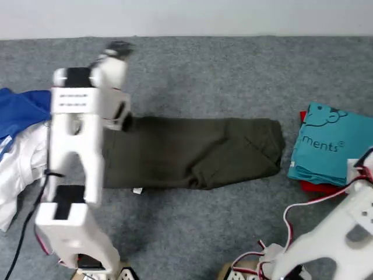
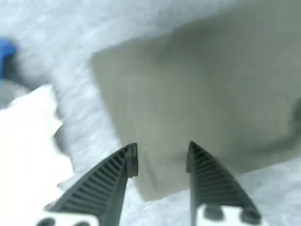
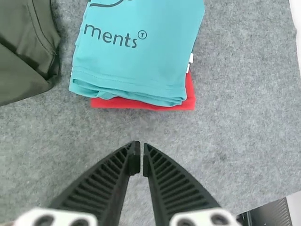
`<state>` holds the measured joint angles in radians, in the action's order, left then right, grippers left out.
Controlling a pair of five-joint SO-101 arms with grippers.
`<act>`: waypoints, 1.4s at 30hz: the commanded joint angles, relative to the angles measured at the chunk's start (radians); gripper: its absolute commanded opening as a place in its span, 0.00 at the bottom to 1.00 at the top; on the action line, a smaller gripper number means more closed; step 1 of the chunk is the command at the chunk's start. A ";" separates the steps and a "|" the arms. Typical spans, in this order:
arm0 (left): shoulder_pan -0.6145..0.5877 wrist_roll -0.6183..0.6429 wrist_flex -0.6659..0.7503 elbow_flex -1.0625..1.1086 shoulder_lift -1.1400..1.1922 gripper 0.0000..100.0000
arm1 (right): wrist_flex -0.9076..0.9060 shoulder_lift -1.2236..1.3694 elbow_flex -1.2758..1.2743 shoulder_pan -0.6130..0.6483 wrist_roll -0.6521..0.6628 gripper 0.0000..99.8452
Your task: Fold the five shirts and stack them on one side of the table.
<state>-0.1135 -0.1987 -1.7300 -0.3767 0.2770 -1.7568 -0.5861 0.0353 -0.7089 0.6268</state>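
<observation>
- table (image 1: 233, 76): grey, carpet-like surface; its near edge is cut off behind the two arm bases.
- olive shirt (image 1: 192, 153): lies across the middle of the table, folded into a long band running left to right, with the right end bunched and creased. its left end is covered in the high view by the left arm (image 1: 76, 146). the left wrist view shows a blurred corner of it (image 2: 197, 94) flat on the table.
- left gripper (image 2: 162, 148): hangs above that corner with its jaws spread well apart and nothing between them. whether the tips touch the cloth cannot be made out through the blur.
- teal shirt (image 1: 326, 146): folded, at the far right of the table, just right of the olive shirt. it is printed on top, with the lettering partly cut off in both views (image 3: 141, 42).
- red shirt (image 1: 317, 188): folded under the teal one, so that a narrow strip (image 3: 141, 104) shows along the near edge and a sliver at the far-left corner.
- right gripper (image 3: 140, 145): over bare table just near of the teal and red stack, jaws drawn almost together with a thin slit between them, gripping nothing.
- right arm (image 1: 344, 227): near-right corner, partly out of frame, overlapping the stack's near-right corner.
- blue shirt (image 1: 20, 111): loose at the left edge, cut off by the frame.
- white shirt (image 1: 20, 163): crumpled just near of the blue one and partly behind the left arm; its outline is blurred in the wrist view (image 2: 26, 141).
</observation>
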 commanded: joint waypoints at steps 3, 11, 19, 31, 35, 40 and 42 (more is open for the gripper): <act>-0.129 -0.028 0.017 -0.002 0.077 0.19 | -0.038 -0.065 -0.029 -0.010 0.005 0.03; -0.143 -0.026 0.098 -0.010 0.344 0.19 | -0.038 -0.120 -0.075 -0.010 0.005 0.03; -0.144 -0.025 0.176 -0.016 0.436 0.19 | -0.038 -0.131 -0.078 -0.010 0.005 0.03; -0.048 -0.031 0.155 -0.082 0.534 0.03 | -0.038 -0.128 -0.078 -0.007 0.005 0.03; -0.040 -0.031 0.153 -0.077 0.535 0.01 | -0.038 -0.133 -0.078 -0.010 0.005 0.03; -0.055 -0.034 0.068 -0.128 0.525 0.01 | -0.038 -0.134 -0.077 -0.010 0.005 0.03; -0.086 -0.057 0.020 -0.193 0.525 0.01 | -0.038 -0.134 -0.075 -0.010 0.005 0.03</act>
<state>-0.1580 -0.2294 -1.6548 -0.4918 0.8155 -1.7568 -0.7012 -0.0460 -0.7089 0.6268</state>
